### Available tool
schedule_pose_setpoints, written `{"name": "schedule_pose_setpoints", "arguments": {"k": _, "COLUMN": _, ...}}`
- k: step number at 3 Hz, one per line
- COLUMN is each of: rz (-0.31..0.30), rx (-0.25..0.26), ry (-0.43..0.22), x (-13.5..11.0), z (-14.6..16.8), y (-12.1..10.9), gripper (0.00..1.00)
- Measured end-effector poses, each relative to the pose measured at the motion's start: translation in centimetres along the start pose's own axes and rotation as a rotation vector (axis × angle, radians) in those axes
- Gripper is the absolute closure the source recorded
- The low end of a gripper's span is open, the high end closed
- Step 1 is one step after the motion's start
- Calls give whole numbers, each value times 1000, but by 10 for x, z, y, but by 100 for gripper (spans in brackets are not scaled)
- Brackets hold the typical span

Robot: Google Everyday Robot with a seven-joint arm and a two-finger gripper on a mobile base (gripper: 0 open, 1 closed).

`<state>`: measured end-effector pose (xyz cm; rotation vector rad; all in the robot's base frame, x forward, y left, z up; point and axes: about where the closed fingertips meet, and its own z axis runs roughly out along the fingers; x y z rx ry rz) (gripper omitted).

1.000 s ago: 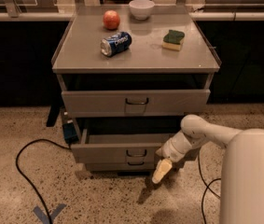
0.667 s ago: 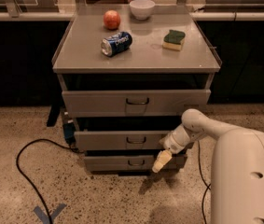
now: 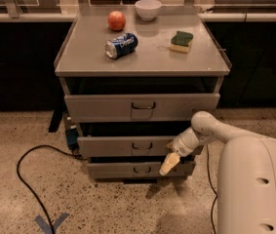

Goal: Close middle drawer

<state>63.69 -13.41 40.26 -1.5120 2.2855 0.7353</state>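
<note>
The grey metal cabinet (image 3: 142, 62) has three drawers. The middle drawer (image 3: 108, 146) is a low flat front with a small dark wire handle (image 3: 141, 146). It sits nearly in line with the lowest drawer (image 3: 108, 170), with a dark gap above it. The gripper (image 3: 169, 164) hangs at the right end of the middle drawer's front, its tan tip pointing down over the lowest drawer's front. The white arm (image 3: 210, 128) reaches in from the lower right.
The taller top drawer (image 3: 98, 107) has a dark gap above it. On the cabinet top lie an apple (image 3: 116, 20), a white bowl (image 3: 147, 9), a tipped can (image 3: 121, 45) and a sponge (image 3: 182, 40). A black cable (image 3: 25, 179) loops on the floor at left.
The middle drawer has slid back into the cabinet from well pulled out. The gripper has moved with its front toward the cabinet.
</note>
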Motion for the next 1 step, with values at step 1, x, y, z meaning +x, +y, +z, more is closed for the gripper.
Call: {"name": "schedule_pose_setpoints", "arguments": {"k": 1, "rz": 8, "rx": -14, "ry": -65, "x": -11, "z": 4, "y": -18, "gripper": 0}}
